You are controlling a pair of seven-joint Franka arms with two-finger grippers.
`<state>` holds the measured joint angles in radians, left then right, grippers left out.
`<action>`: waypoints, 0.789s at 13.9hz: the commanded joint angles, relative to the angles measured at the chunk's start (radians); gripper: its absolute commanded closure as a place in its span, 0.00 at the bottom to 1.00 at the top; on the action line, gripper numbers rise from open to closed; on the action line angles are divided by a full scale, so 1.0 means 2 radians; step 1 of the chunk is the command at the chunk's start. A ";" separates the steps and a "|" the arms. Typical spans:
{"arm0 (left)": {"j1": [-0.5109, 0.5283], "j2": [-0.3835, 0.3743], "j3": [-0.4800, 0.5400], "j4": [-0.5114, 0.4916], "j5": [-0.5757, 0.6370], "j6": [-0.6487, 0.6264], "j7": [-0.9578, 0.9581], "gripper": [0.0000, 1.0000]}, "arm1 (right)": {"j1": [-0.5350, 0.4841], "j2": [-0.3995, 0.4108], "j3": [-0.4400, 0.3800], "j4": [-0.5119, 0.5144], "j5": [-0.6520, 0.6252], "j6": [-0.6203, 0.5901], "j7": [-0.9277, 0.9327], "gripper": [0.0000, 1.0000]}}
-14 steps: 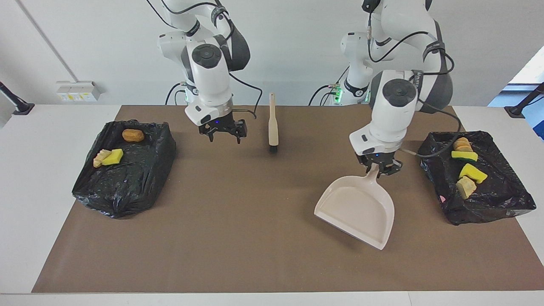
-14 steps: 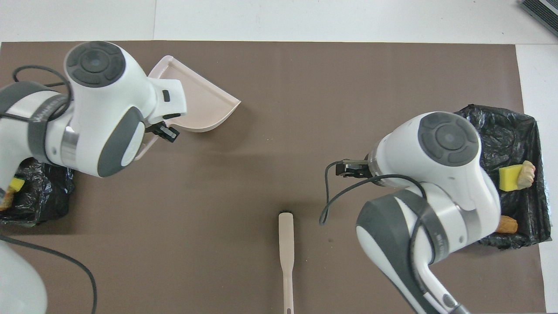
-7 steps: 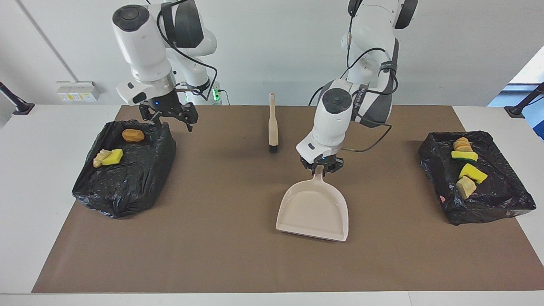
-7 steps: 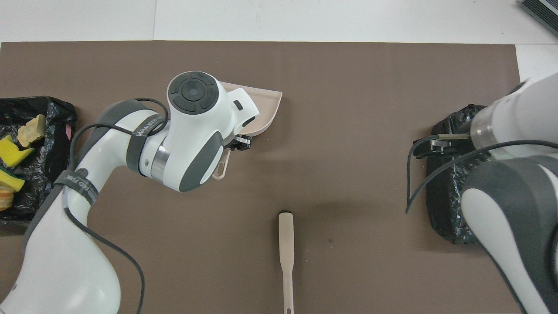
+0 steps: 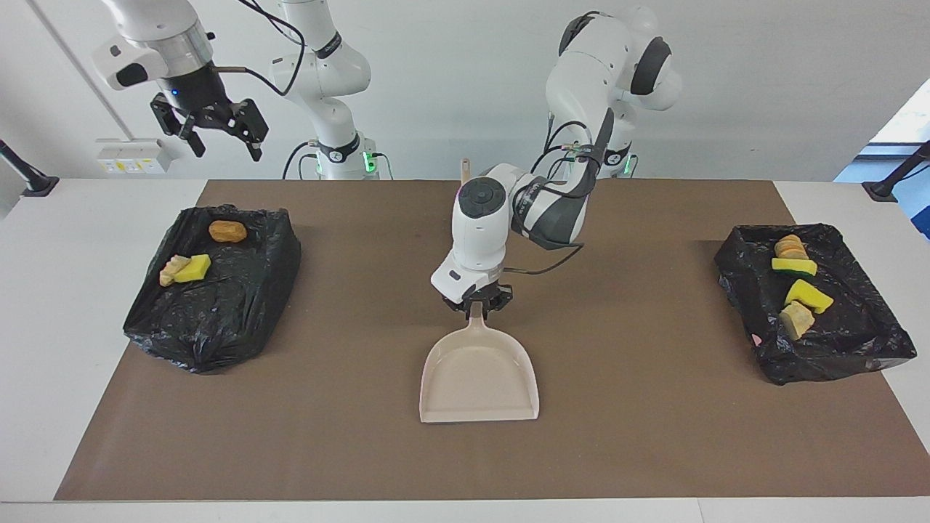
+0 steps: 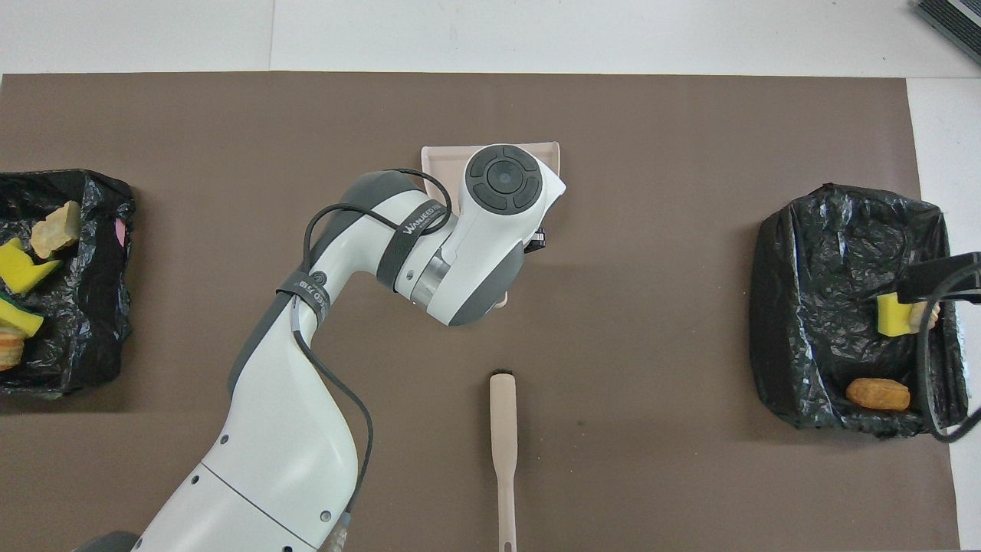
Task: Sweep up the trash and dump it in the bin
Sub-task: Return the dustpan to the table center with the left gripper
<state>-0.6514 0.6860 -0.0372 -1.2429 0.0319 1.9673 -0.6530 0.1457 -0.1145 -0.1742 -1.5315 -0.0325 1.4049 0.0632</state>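
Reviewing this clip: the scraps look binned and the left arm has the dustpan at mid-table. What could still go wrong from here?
1. The left gripper pinches the dustpan handle near the pan; the pan could twist or drop if released before it rests flat.
2. The left arm's gripper is in front of the brush, so pulling back low might knock it.
3. The right gripper is raised, open, above the bin at its end; a careless descent could snag the loose black liner.
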 commanded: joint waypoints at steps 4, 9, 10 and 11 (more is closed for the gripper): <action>-0.009 0.001 0.006 0.009 -0.031 -0.013 -0.013 0.38 | -0.033 -0.012 0.023 -0.008 0.002 -0.011 -0.041 0.00; -0.007 -0.033 0.008 -0.024 -0.021 -0.025 -0.007 0.00 | -0.037 -0.007 0.021 -0.005 0.002 -0.011 -0.042 0.00; -0.002 -0.069 0.008 -0.058 -0.020 -0.024 -0.005 0.00 | -0.041 -0.006 0.023 -0.005 0.002 -0.008 -0.042 0.00; -0.001 -0.109 0.012 -0.098 -0.018 -0.023 0.005 0.00 | -0.046 -0.005 0.024 -0.006 0.001 -0.008 -0.042 0.00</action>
<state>-0.6524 0.6454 -0.0335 -1.2581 -0.0109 1.9287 -0.6616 0.0925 -0.1279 -0.1460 -1.5374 -0.0322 1.3818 0.0106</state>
